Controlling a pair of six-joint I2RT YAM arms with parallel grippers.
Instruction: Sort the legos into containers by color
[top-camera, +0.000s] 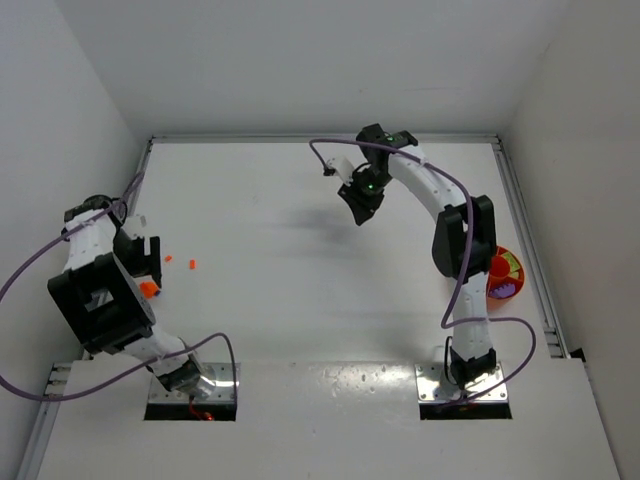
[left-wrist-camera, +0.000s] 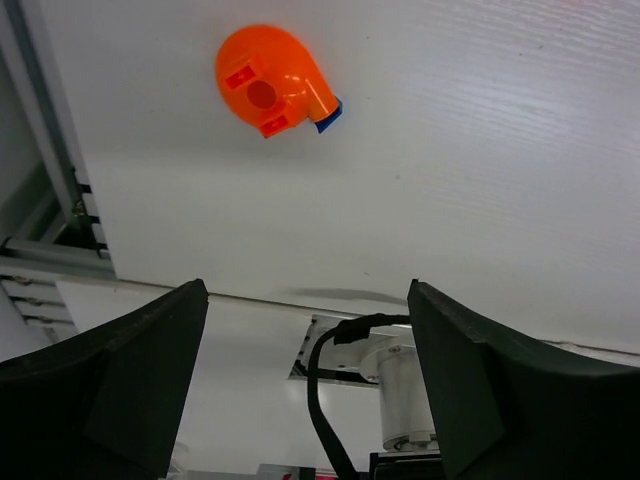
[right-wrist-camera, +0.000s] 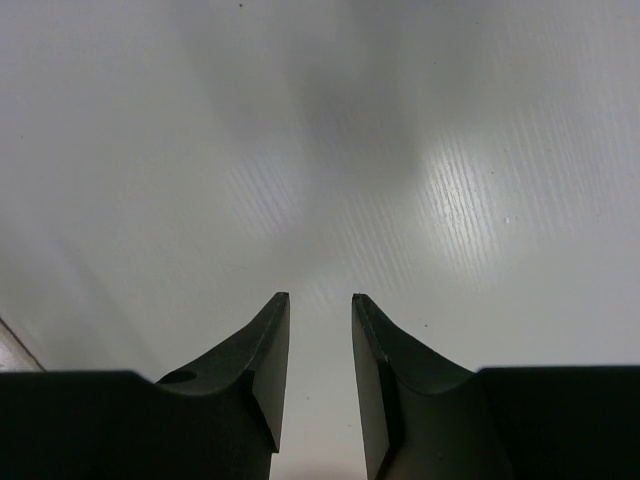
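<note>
Left pincer (left-wrist-camera: 305, 290): jaws spread wide apart, with nothing between them and table and the arm's base showing through the gap.
Left fingers (left-wrist-camera: 130, 390): dark and blunt, one on each side of the wrist view, touching nothing.
Orange piece (left-wrist-camera: 268, 92): lies on the table beyond the left pincer's fingertips, nearer its left finger and clear of both. It is rounded on one side and has a round hole in its face.
Blue brick (left-wrist-camera: 331, 113): only a corner shows, touching the orange piece on the edge that faces the left pincer's right finger.
First small orange brick (top-camera: 168, 258): on the table just beside the left pincer, on the side toward the middle of the table.
Second small orange brick (top-camera: 192, 264): a little farther from the left pincer on that side, apart from the first.
Left arm base (left-wrist-camera: 405, 395): a white cylinder seen low in the gap between the left fingers.
Right pincer (right-wrist-camera: 318, 297): jaws stand a narrow gap apart and are empty, gripping nothing, above bare table.
Bowl (top-camera: 519, 280): well apart from the right pincer, back toward that arm's base and partly hidden by its dark link. Purple, yellow-green and orange patches show inside; which compartment holds which is too small to tell.
Table (top-camera: 270, 300): white, under both pincers.
</note>
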